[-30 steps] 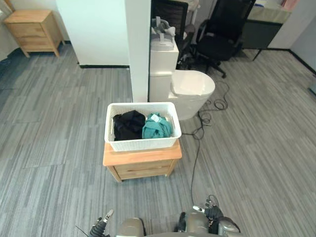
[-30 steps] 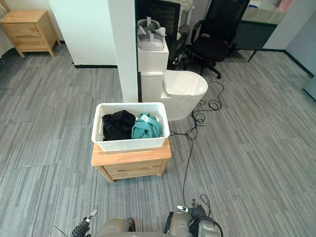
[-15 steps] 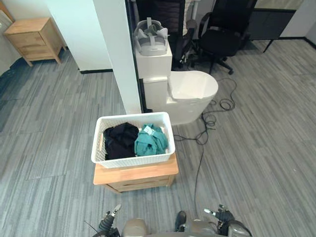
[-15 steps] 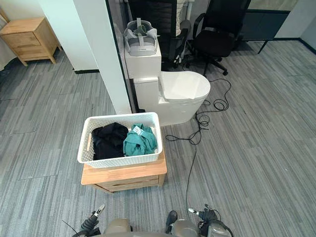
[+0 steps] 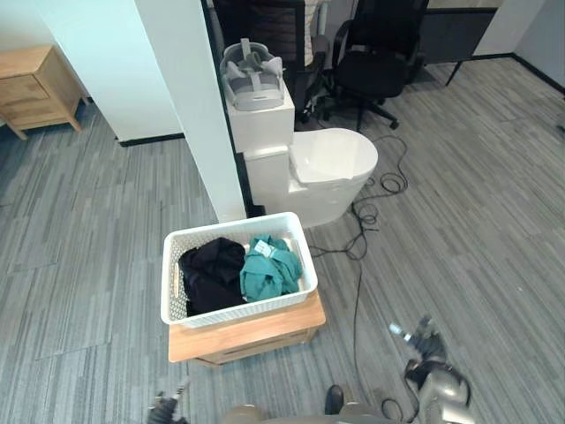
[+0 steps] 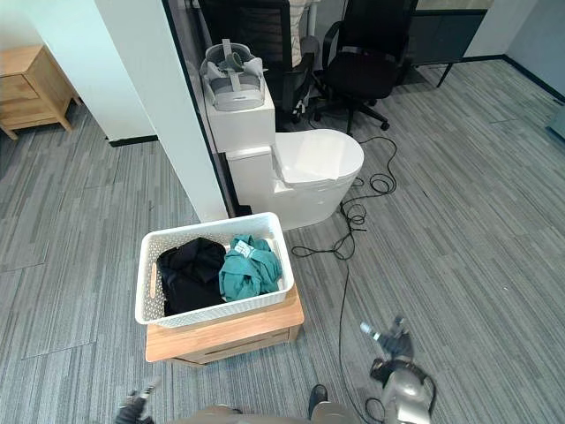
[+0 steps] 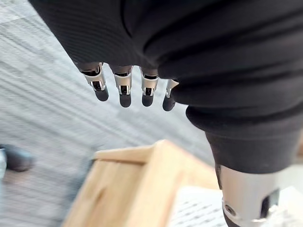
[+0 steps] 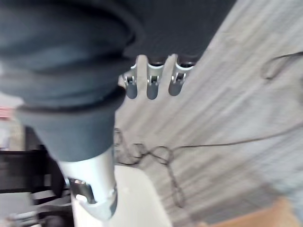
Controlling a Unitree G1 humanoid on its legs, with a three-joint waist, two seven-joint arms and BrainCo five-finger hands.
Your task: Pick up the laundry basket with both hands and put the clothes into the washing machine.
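- The laundry basket [image 5: 238,309] is sitting square on the low wooden worktop [image 5: 252,334], raised off the floor so both hands can get at its sides
- Black clothes [image 5: 210,276] are filling its left half and a teal bundle [image 5: 267,272] is lying against them on the right, all inside the rim
- The left hand [image 7: 124,91] is hanging low by the worktop's near left corner, fingers straight and loose, gripping nothing
- The right hand [image 5: 425,346] is hanging out over the floor, well apart from the basket, fingers relaxed and empty too
- My read: the lift is not yet begun, and both hands are needing to close in on the basket's short ends
- A white toilet-shaped unit [image 5: 331,159] is standing just behind the basket, a grey headset [image 5: 252,69] resting on its top
- A pale tag is showing on the teal bundle, too small to read; no other writing is coming through
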